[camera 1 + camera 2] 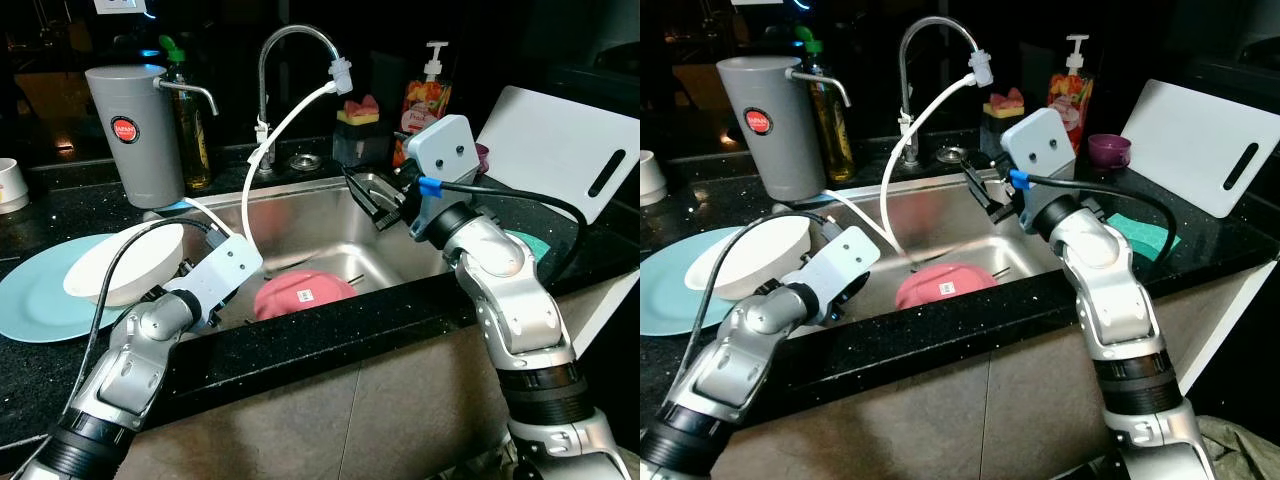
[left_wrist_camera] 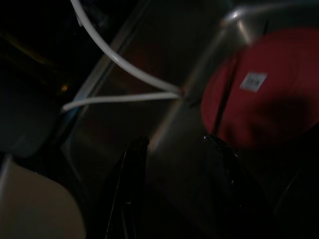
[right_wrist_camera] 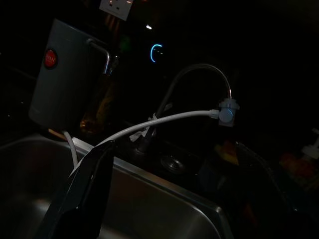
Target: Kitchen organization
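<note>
A pink plate [image 1: 300, 295] with a white label lies upside down in the steel sink [image 1: 330, 235]. On the counter to the left, a white bowl [image 1: 125, 262] rests tilted on a light blue plate [image 1: 35, 300]. My left gripper [image 1: 186, 272] hangs at the sink's left edge right beside the bowl. It is open, with the sink wall and the pink plate [image 2: 259, 94] beyond its fingers [image 2: 130, 189]. My right gripper [image 1: 373, 200] hovers open over the sink's back right corner and points toward the faucet [image 3: 199, 74].
A white hose [image 1: 275, 140] runs from the faucet spout [image 1: 342, 72] down into the sink. A grey canister [image 1: 135, 130] and a bottle [image 1: 190, 120] stand at the back left. At the back right are a sponge holder [image 1: 360, 130], a soap dispenser [image 1: 427, 100], a purple cup [image 1: 1108, 150] and a white cutting board [image 1: 560, 150].
</note>
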Controlling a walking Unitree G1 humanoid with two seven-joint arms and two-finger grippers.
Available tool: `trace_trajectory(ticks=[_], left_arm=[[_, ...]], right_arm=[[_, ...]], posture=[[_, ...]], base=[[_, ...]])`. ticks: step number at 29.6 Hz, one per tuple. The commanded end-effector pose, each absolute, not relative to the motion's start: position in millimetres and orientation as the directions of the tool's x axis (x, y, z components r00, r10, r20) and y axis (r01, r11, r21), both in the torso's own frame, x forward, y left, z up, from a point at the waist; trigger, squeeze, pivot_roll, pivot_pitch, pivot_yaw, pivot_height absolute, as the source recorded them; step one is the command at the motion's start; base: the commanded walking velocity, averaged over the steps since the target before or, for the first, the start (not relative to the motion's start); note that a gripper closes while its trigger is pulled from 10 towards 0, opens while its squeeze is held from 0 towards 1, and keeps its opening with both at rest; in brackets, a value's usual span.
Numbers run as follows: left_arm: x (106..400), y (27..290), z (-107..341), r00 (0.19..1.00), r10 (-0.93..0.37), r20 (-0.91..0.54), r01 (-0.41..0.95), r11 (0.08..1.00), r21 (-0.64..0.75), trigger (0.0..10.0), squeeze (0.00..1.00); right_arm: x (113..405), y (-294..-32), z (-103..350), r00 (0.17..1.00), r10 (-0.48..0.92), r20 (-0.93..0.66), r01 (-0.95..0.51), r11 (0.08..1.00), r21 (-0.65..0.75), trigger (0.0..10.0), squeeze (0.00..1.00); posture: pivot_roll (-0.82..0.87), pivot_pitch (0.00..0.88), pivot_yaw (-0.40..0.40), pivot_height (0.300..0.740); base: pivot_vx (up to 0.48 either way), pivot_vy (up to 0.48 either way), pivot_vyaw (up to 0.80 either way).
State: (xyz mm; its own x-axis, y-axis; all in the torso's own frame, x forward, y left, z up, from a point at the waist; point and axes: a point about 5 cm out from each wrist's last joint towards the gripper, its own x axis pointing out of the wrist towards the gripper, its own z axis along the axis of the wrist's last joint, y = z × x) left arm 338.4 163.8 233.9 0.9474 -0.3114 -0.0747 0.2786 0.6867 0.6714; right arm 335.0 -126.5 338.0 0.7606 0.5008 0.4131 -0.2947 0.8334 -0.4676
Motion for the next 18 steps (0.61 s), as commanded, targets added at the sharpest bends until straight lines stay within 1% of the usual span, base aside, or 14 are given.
trace_trajectory(ticks=[1,12,18], left_arm=[[335,167,240,0.948,-0.313,-0.065,0.274,0.691,0.669,10.0,0.0],[331,163,257,0.944,-0.329,-0.018,0.256,0.699,0.667,10.0,0.0],[332,168,263,0.955,-0.296,-0.001,0.213,0.685,0.697,10.0,0.0]], right_arm=[[334,-127,342,0.75,0.506,0.426,-0.292,0.832,-0.472,10.0,0.0],[334,-128,343,0.751,0.507,0.423,-0.29,0.828,-0.48,10.0,0.0],[333,-129,343,0.753,0.505,0.422,-0.286,0.829,-0.481,10.0,0.0]], posture=[[0.13,0.085,-0.048,0.74],[0.11,0.084,-0.051,0.74],[0.11,0.082,-0.047,0.74]], base=[[0.0,0.0,0.0],[0.0,0.0,0.0],[0.0,0.0,0.0]])
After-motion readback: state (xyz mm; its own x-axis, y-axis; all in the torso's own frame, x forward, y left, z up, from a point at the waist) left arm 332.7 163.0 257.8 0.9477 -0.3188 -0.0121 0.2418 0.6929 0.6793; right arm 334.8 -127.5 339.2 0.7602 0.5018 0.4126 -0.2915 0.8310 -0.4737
